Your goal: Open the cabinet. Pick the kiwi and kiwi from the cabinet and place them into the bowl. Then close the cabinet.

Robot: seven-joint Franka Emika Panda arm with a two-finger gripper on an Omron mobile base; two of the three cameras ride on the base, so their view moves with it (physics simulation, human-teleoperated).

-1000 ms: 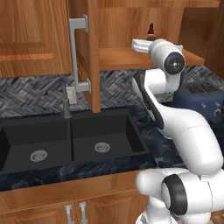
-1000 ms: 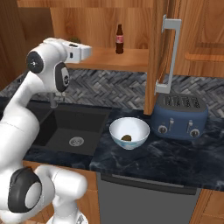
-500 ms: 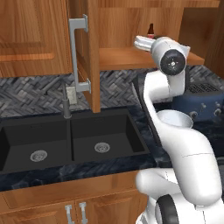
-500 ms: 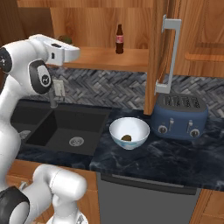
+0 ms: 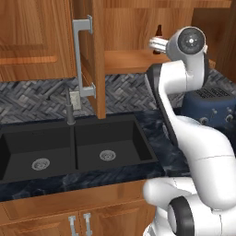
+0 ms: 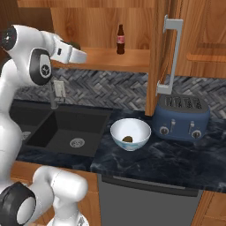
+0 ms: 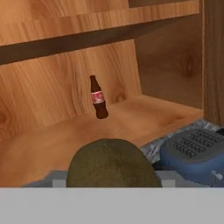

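The cabinet [image 6: 161, 53] stands open, its doors swung out. The hand [image 6: 76, 50] is in front of the shelf's middle, pinching a kiwi [image 7: 111, 162] — the fruit sits right between the finger tips in the hand view. A second kiwi [image 6: 127, 139] lies in the bowl [image 6: 130, 133] on the counter [image 6: 176, 154], beside the toaster [image 6: 183, 117]. A cola bottle [image 6: 120, 39] stands upright on the shelf [image 6: 114, 59].

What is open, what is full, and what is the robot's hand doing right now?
cabinet: both doors open.
bowl: upright on the counter, one kiwi inside.
kiwi in bowl: lying at the bottom.
second kiwi: close in front of the gripper; grip unclear.
cola bottle: upright on the shelf.
gripper: at the shelf.
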